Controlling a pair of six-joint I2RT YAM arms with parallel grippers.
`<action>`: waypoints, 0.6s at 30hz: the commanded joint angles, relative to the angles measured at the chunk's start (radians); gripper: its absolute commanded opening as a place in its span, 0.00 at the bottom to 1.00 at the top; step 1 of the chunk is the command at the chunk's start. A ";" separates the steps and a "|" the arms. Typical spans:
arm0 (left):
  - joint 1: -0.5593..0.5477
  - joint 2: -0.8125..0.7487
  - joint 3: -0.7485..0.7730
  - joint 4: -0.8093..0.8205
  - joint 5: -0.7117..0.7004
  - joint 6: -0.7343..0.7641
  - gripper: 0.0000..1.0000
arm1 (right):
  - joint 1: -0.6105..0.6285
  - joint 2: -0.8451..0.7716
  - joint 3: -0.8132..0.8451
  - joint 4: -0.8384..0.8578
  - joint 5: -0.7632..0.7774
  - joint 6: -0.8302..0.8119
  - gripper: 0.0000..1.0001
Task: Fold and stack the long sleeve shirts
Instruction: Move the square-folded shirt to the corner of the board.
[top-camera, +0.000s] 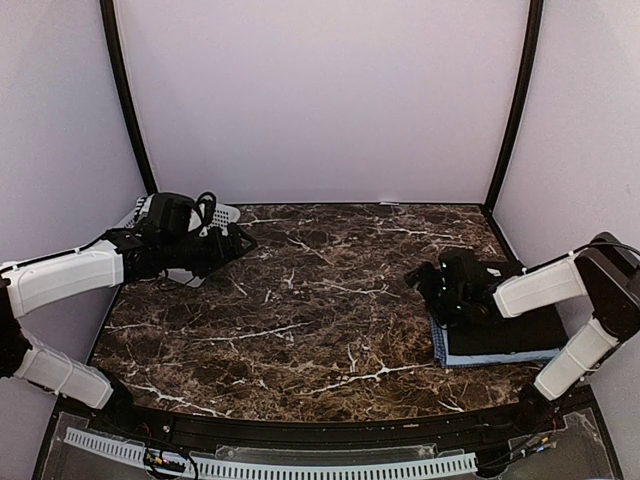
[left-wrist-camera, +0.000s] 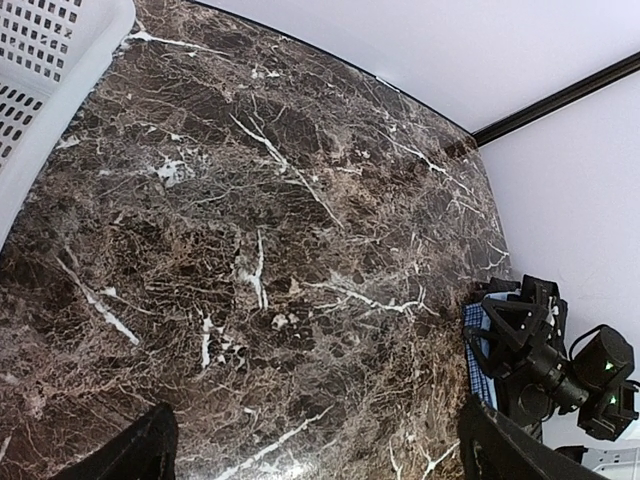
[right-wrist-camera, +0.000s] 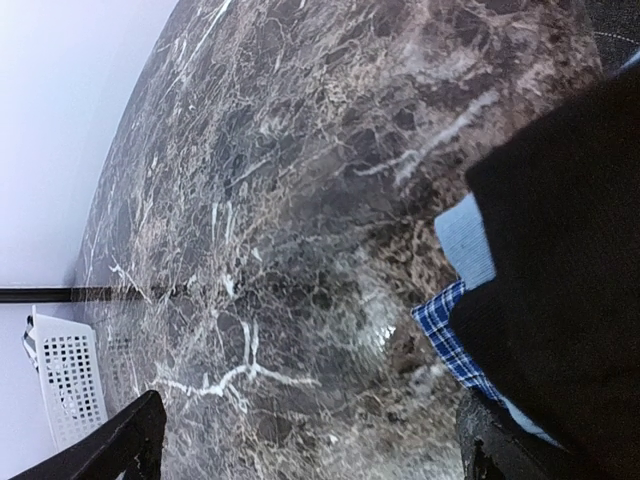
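Black shirt lies folded on top of the light blue shirt at the right side of the marble-patterned table. The blue shows as a rim along the stack's near and left edges. From my remote station I see the right gripper at the stack's left end, jaws spread wide and holding nothing; whether it touches the cloth I cannot tell. In the right wrist view a blue checked strip peeks out under the black cloth, possibly an inner lining. The left gripper hangs over the far left corner, jaws equally wide and empty, just beside a white perforated basket.
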 joint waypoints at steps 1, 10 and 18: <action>0.004 0.014 -0.014 0.039 0.026 -0.021 0.96 | -0.007 -0.073 -0.110 -0.064 -0.046 -0.011 0.99; -0.005 0.050 -0.009 0.065 0.029 -0.037 0.96 | -0.004 -0.151 -0.061 -0.172 -0.090 -0.167 0.99; -0.017 0.062 0.001 0.073 0.022 -0.024 0.96 | 0.024 -0.183 0.077 -0.273 -0.112 -0.304 0.99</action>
